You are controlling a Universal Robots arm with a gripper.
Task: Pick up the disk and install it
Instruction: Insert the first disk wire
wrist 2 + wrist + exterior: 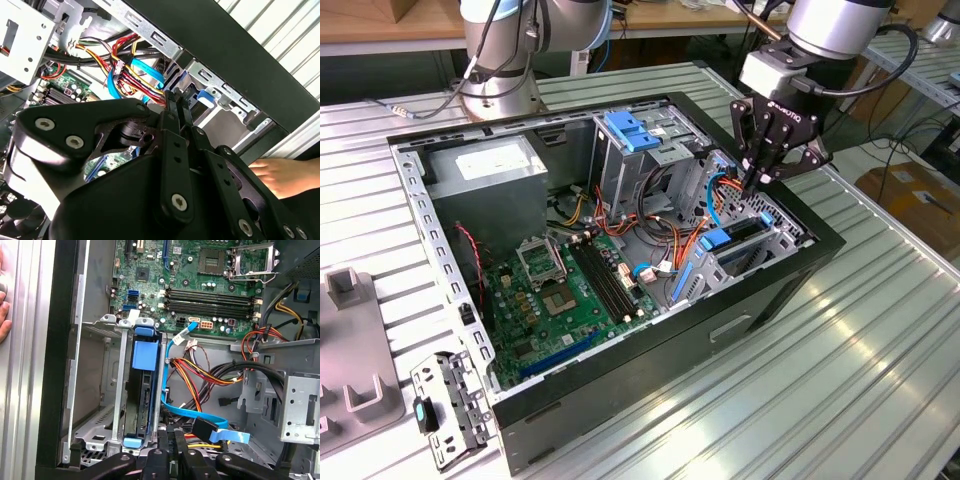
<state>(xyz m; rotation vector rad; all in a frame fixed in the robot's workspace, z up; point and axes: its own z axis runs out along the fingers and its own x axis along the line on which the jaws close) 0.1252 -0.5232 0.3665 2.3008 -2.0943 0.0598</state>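
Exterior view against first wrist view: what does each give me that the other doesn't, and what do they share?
Exterior view: the whole open case, the power supply, the blue latch on the tall cage, and a loose bracket beside the case. First wrist view: a hand beside the case, and the disk seen along its length, standing on edge in its bay. Both: the disk, the motherboard, and the gripper, fingers shut, close over the bay's end.
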